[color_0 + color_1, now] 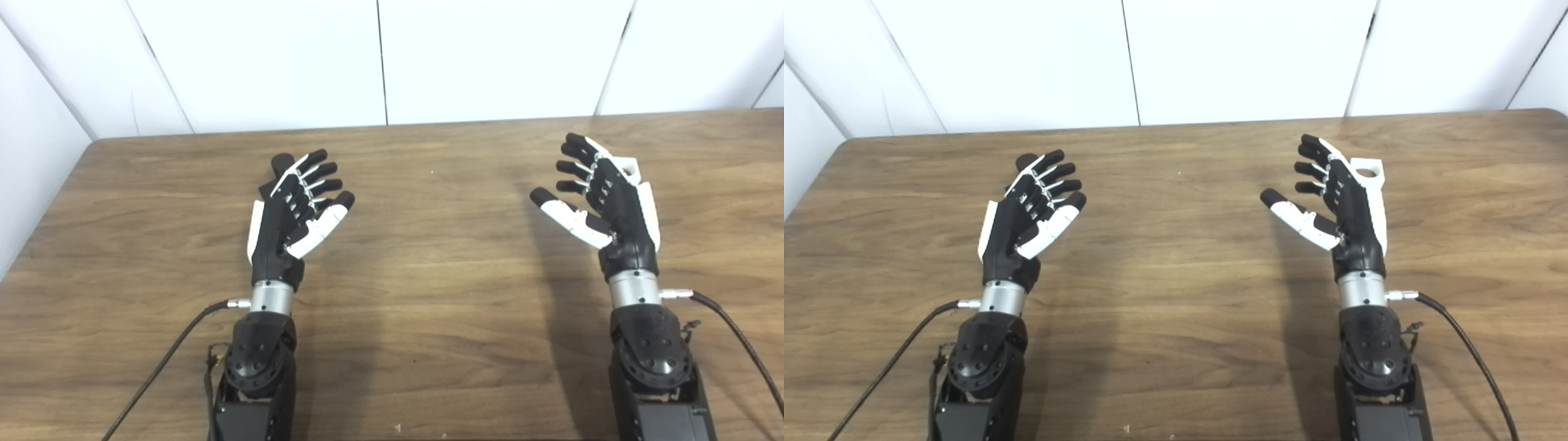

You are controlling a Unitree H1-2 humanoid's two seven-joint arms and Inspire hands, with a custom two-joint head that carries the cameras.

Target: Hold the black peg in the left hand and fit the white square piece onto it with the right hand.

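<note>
My left hand (298, 205) is open and empty above the wooden table (429, 257), palm turned inward. The black peg (280, 165) lies on the table just behind that hand, mostly hidden by the fingers; its tip also shows in the right eye view (1025, 162). My right hand (603, 196) is open and empty, fingers apart, thumb spread to the left. The white square piece (1367, 169), with a round hole in it, lies on the table just behind and right of the right hand, partly hidden by it.
White wall panels (380, 61) stand behind the table's far edge. A black cable (165, 361) runs from the left wrist and another cable (741, 343) from the right wrist, both trailing over the table toward the front.
</note>
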